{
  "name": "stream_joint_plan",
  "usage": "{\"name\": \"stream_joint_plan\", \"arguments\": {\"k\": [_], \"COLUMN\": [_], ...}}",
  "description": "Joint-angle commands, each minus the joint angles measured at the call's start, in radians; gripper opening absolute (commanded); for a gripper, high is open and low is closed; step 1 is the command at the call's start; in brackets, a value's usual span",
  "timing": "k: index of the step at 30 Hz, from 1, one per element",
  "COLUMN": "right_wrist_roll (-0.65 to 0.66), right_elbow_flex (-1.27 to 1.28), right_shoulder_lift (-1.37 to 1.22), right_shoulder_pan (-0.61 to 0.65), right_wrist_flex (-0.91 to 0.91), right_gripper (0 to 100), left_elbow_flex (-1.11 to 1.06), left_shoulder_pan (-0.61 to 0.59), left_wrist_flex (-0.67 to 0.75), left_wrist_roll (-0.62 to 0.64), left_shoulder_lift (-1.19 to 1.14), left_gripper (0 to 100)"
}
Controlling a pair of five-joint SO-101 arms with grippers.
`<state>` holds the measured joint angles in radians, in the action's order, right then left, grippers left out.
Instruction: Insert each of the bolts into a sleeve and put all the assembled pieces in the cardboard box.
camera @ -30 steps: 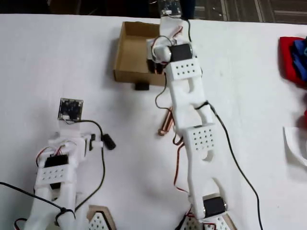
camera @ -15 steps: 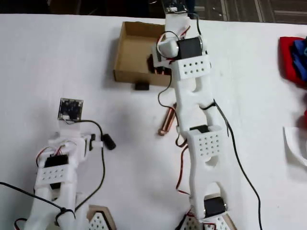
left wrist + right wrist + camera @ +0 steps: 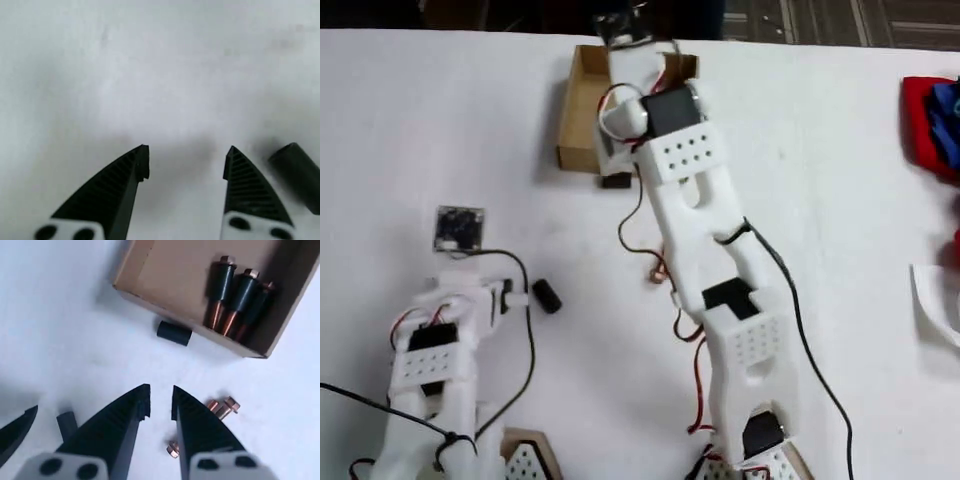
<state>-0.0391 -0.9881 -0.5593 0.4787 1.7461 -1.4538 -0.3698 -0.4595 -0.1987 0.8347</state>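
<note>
Currently, my left gripper (image 3: 186,161) hangs low over the white table (image 3: 150,60), jaws spread wide with nothing between them. One black sleeve (image 3: 298,171) lies on its side just beside one of its fingers, apart from it; in the high view it sits on the table next to my left arm. Further right, the cardboard box (image 3: 165,270) holds three assembled pieces (image 3: 240,295), side by side against one wall, with copper bolt ends showing out of black sleeves. A second loose sleeve (image 3: 174,333) lies on the table just outside the box's near wall. My right gripper (image 3: 159,401) hovers above the table near that wall, jaws parted by a narrow gap, holding nothing. Two bare bolts (image 3: 223,407) lie together beside one finger. Both are partly hidden behind that finger.
</note>
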Motion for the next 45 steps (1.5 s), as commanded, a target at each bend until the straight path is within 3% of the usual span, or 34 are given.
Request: {"name": "stream_joint_plan", "arguments": {"k": [1,5,10,13,18,32,45], "right_wrist_roll": [0.011,0.014,0.164,0.17,0.166,0.166,0.164], "right_elbow_flex": [0.068,0.153,0.198,0.201,0.196,0.239,0.394], "right_shoulder_lift": [0.074,0.05,-0.022,-0.061,-0.068,-0.079,-0.077], "right_shoulder_pan": [0.002,0.01,0.093,0.156,0.237,0.401,0.478], "right_wrist_flex": [0.021,0.021,0.016,0.016,0.016,0.015,-0.11], "right_gripper": [6.2,5.9,6.0,6.3,6.3,11.8,10.9], "left_elbow_flex": [0.05,0.062,0.062,0.064,0.068,0.064,0.061], "left_shoulder_pan": [-0.075,-0.138,-0.14,-0.18,-0.282,-0.506,-0.479], "left_wrist_flex": [0.015,0.015,0.015,0.015,0.017,0.06,0.058], "left_wrist_roll": [0.101,0.157,0.161,0.166,0.292,0.295,0.292], "left_shoulder_lift": [0.005,0.005,0.005,0.005,0.005,-0.003,-0.003], "left_gripper": [26,26,26,26,26,26,26]}}
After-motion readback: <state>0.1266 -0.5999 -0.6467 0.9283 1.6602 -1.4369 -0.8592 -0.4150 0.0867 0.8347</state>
